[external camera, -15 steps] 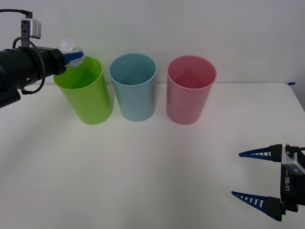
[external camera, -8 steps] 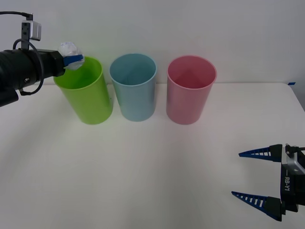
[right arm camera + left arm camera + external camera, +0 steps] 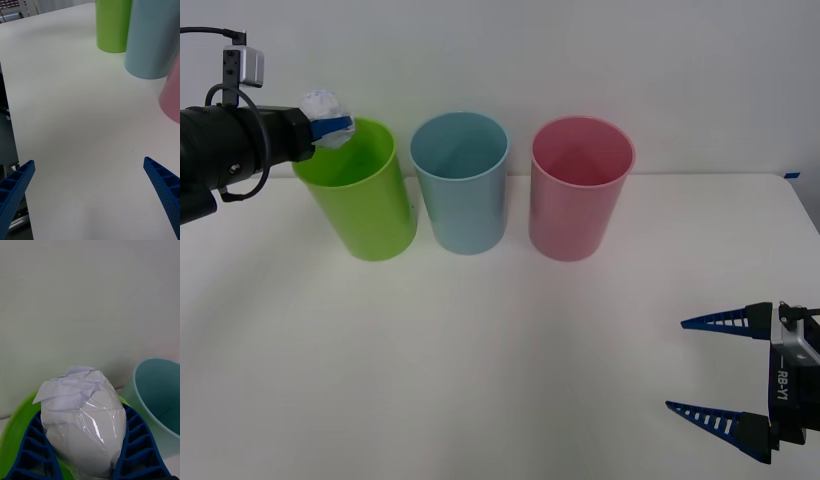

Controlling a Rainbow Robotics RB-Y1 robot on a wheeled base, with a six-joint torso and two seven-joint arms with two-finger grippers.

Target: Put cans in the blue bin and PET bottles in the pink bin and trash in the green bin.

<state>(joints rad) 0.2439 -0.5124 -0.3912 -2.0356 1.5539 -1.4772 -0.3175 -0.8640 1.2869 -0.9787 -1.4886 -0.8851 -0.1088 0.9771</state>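
Two spread fingers mark my parked right gripper [image 3: 728,372], nearest, low over the desk [image 3: 500,360]. Beyond stand the pink bin [image 3: 578,190] and blue bin [image 3: 461,185]. Farthest, my left gripper [image 3: 330,120] pinches the trash [image 3: 326,101], barely shifted in a second, poised above the green bin [image 3: 360,195]: release looks due.

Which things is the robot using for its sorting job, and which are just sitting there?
In the job:
- trash, held by the left gripper over the green bin
- blue bin
- pink bin

Just there:
- white table
- right gripper, open and waiting low over the table's near right
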